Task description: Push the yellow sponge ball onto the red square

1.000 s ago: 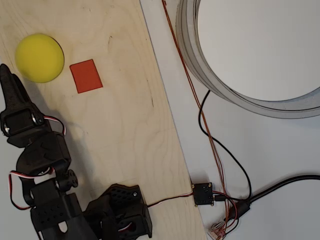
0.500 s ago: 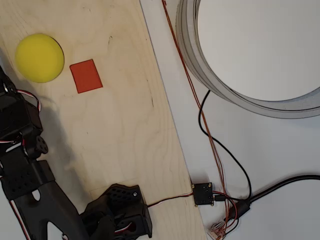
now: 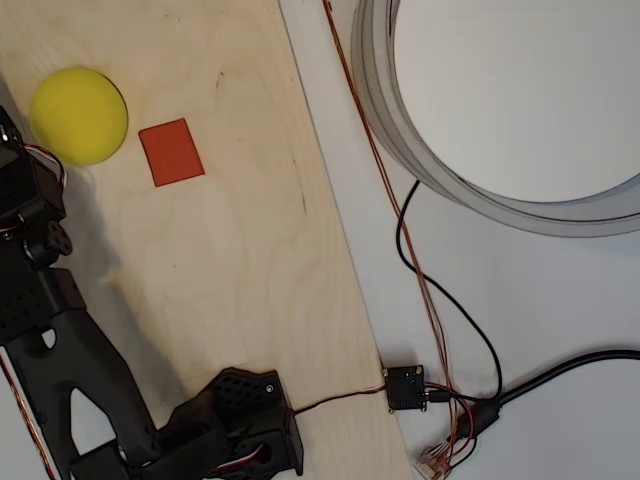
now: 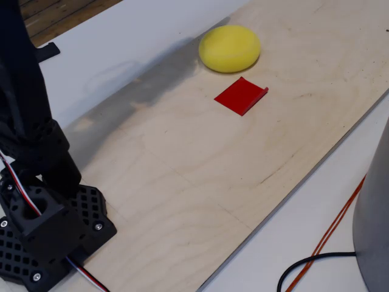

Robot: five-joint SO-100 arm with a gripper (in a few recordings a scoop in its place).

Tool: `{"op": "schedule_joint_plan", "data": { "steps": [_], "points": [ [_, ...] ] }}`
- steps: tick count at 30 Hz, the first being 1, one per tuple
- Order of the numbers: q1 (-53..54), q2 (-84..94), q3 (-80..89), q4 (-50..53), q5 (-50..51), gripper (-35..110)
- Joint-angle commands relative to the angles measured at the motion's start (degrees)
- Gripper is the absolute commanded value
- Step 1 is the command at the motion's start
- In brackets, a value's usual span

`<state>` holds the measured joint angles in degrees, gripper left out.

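Note:
The yellow sponge ball [image 3: 78, 115] rests on the wooden board near its upper left, and in the fixed view it is the ball [image 4: 230, 47] at the far end. The red square [image 3: 172, 152] lies flat just right of and below the ball with a small gap between them; in the fixed view the square [image 4: 240, 96] has one edge curled up. My black arm [image 3: 28, 200] stands along the left edge, below and left of the ball. Its wrist reaches the picture's edge, and the fingers are cut off there, so their state is hidden.
The board [image 3: 230, 250] lies on a white table. A large grey-white round ring [image 3: 400, 120] sits at the upper right. Orange and black cables [image 3: 420, 270] run to a small circuit board [image 3: 405, 388]. The arm's base [image 3: 235, 420] stands at the board's near end.
The arm swung left and upward; the pointed gripper that lay below-left of the ball has slid off the left edge. Ball and red square have not moved.

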<state>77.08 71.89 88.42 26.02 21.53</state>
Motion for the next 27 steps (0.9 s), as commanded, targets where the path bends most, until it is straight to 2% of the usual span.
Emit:
{"op": "schedule_joint_plan", "data": {
  "steps": [1,11,27],
  "points": [
    [0.4,-1.7,-5.3,3.6,2.9,26],
    [0.8,-9.3,-13.9,8.9,6.7,26],
    [2.3,-14.5,-12.0,10.2,12.0,26]
  ]
}}
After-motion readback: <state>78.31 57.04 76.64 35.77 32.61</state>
